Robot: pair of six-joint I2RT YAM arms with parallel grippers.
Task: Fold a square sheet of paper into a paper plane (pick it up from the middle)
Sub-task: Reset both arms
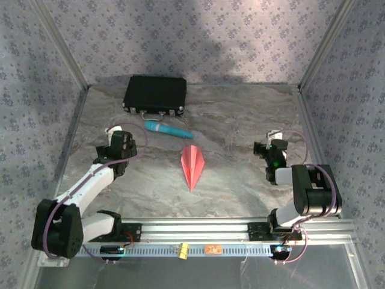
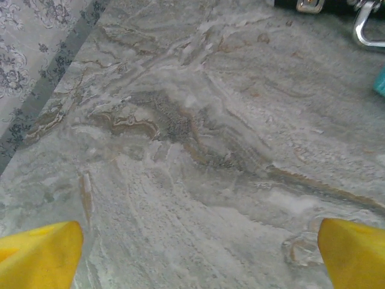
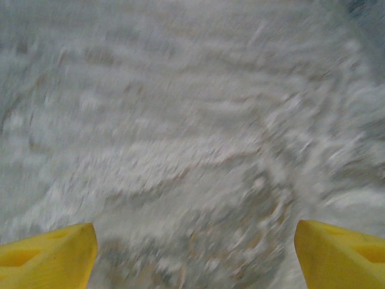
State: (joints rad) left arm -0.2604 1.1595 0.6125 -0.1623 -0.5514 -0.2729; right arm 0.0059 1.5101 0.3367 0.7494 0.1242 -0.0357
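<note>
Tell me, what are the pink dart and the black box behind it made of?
The pink dart looks like thin matte paper: sharp creases, centre fold. The black box seems a hard case, perhaps plastic, matte, with shiny metal fittings.

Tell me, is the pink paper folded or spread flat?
Folded. The pink paper lies on the table as a narrow pointed dart with a centre crease, its tip toward the near edge.

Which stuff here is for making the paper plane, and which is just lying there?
For the job:
paper plane, pink, already folded

Just lying about:
black case
teal cylinder
</note>
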